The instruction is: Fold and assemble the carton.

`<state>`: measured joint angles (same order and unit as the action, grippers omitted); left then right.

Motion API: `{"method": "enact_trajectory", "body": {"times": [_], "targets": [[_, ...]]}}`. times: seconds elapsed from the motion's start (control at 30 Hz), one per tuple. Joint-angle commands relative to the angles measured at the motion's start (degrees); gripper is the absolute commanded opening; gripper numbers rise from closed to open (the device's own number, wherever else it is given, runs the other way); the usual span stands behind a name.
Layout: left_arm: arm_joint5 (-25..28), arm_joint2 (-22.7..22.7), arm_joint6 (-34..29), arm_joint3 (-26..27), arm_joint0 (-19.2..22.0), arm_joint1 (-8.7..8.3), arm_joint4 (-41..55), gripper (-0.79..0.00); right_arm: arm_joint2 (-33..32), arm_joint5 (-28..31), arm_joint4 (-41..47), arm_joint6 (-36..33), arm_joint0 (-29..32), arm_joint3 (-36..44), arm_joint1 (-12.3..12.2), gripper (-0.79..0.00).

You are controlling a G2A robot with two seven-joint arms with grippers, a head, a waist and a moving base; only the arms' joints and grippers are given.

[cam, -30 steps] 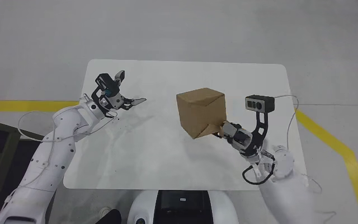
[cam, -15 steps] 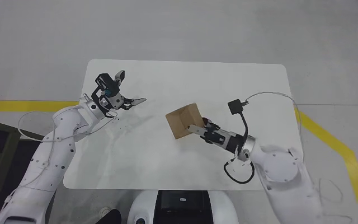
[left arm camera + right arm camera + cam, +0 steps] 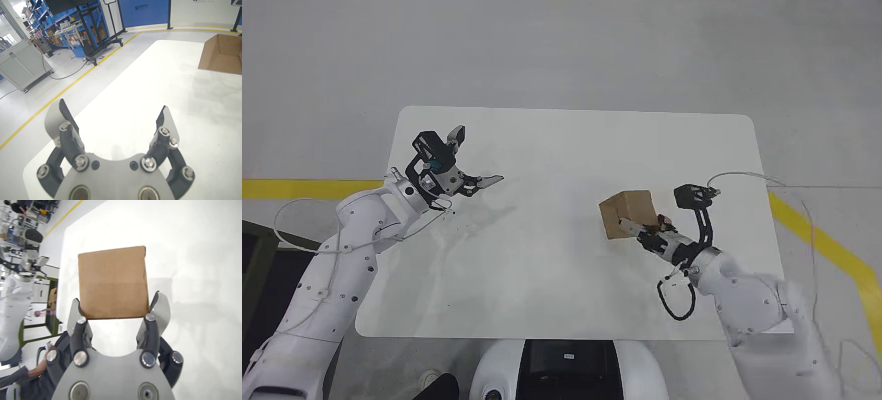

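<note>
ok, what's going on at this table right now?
The right end effector is shut on one end of the brown carton, at the right side of the white table. The carton is already stood up as a box, with its open side facing the left arm. The left end effector is open and holds nothing, over the table's left side, well apart from the carton.

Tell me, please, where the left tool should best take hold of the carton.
Probably a side wall at the open rim of the carton, coming straight from where the left tool sits: the mouth faces it, and the right tool clamps the closed end.
</note>
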<state>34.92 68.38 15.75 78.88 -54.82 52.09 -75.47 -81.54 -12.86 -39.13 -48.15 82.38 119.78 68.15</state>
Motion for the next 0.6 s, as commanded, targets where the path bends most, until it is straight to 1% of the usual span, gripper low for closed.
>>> {"method": "enact_trajectory", "body": {"times": [0.0, 0.13, 0.27, 0.37, 0.57], "targets": [[0.0, 0.0, 0.0, 0.0, 0.0, 0.00, 0.0, 0.000, -0.4, -1.8, -5.1, -0.5, 0.3, 0.9, -0.2, -0.785], [0.0, 0.0, 0.0, 0.0, 0.0, 0.00, 0.0, 0.000, -0.6, -5.0, -14.1, -1.2, 0.9, 2.0, -0.6, -0.785], [0.0, 0.0, 0.0, 0.0, 0.0, 0.00, 0.0, 0.000, 0.7, -6.6, -21.0, -3.0, 0.2, 0.9, -0.8, -0.785], [0.0, 0.0, 0.0, 0.0, 0.0, 0.00, 0.0, 0.000, 2.1, -7.7, -23.6, -3.6, -0.8, -0.7, -0.7, -0.785], [0.0, 0.0, 0.0, 0.0, 0.0, 0.00, 0.0, 0.000, 3.6, -9.2, -22.8, -2.4, -1.8, -4.1, -0.2, -0.785]]}}
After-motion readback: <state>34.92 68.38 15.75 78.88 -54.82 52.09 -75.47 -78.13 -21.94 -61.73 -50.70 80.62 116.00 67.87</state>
